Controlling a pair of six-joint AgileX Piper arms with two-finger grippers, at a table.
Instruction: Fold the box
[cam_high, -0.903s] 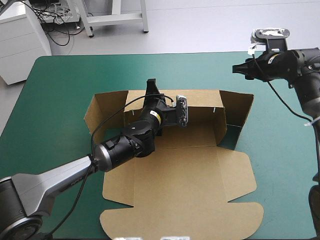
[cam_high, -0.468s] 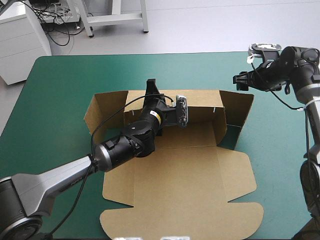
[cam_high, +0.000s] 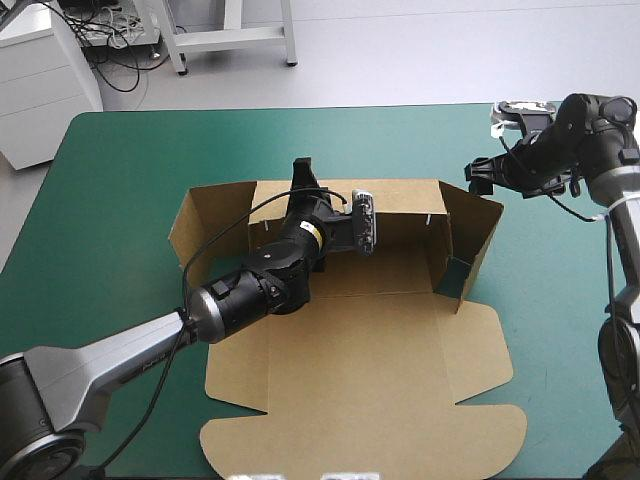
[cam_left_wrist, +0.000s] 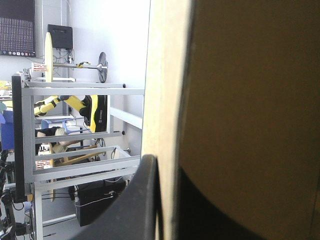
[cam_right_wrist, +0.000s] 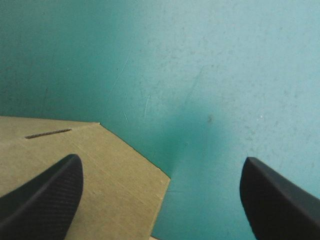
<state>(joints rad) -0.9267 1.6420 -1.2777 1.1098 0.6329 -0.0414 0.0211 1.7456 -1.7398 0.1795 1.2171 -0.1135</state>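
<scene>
While the left gripper (cam_high: 303, 180) is clamped on the far wall of the brown box (cam_high: 370, 340), one black finger (cam_left_wrist: 142, 200) pressed against the board's edge, the right gripper (cam_high: 476, 168) hangs with its fingers spread wide over the box's far right corner. The box sits mid-table: far wall upright, right flap (cam_high: 470, 238) raised and leaning outward, left flap (cam_high: 188, 228) splayed outward, lid flat toward the near edge. Bare teal-green cover (cam_high: 120, 200) surrounds it, faintly scratched beneath the right gripper.
</scene>
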